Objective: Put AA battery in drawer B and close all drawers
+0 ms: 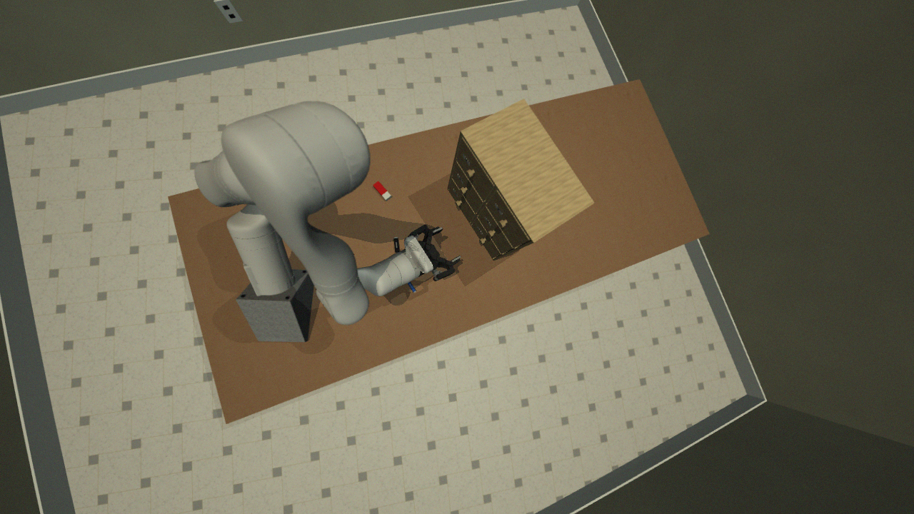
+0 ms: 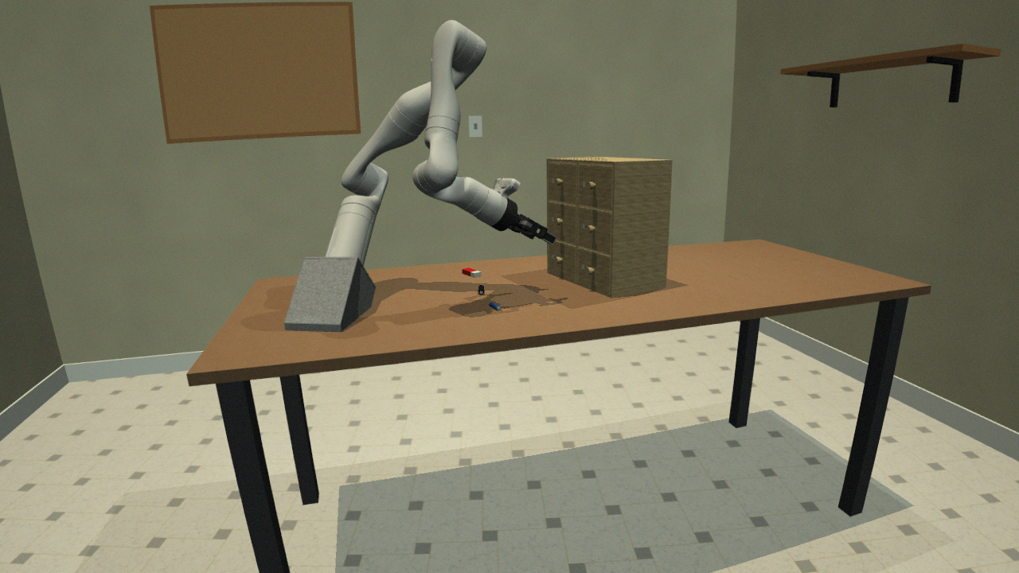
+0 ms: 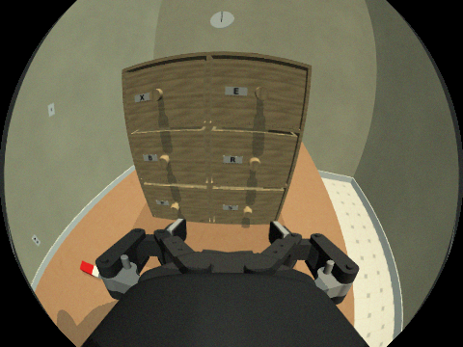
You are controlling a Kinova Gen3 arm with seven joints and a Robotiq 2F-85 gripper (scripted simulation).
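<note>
The small chest [image 1: 529,169] [image 2: 641,228] [image 3: 208,96] stands upright, with its front towards the arm. Drawer B [image 2: 569,222] [image 3: 188,149], with a round knob [image 3: 164,158], is the left middle one in the wrist view. All drawers look pushed in. A small blue cylinder [image 1: 412,287] [image 2: 494,305] lies on the table, partly under the wrist in the top view. A small black cylinder [image 1: 395,244] [image 2: 481,290] lies near it. I cannot tell surely which is the AA battery. My gripper [image 1: 446,244] [image 2: 552,240] [image 3: 228,230] is open and empty, raised in front of the chest.
A red and white block [image 1: 381,190] [image 2: 470,272] [image 3: 88,268] lies on the table [image 1: 639,159] [image 2: 798,278], to the left of the gripper in the wrist view. Knobs stick out from the chest's front. A wall shelf [image 2: 890,60] is beyond the table at the right in the exterior view.
</note>
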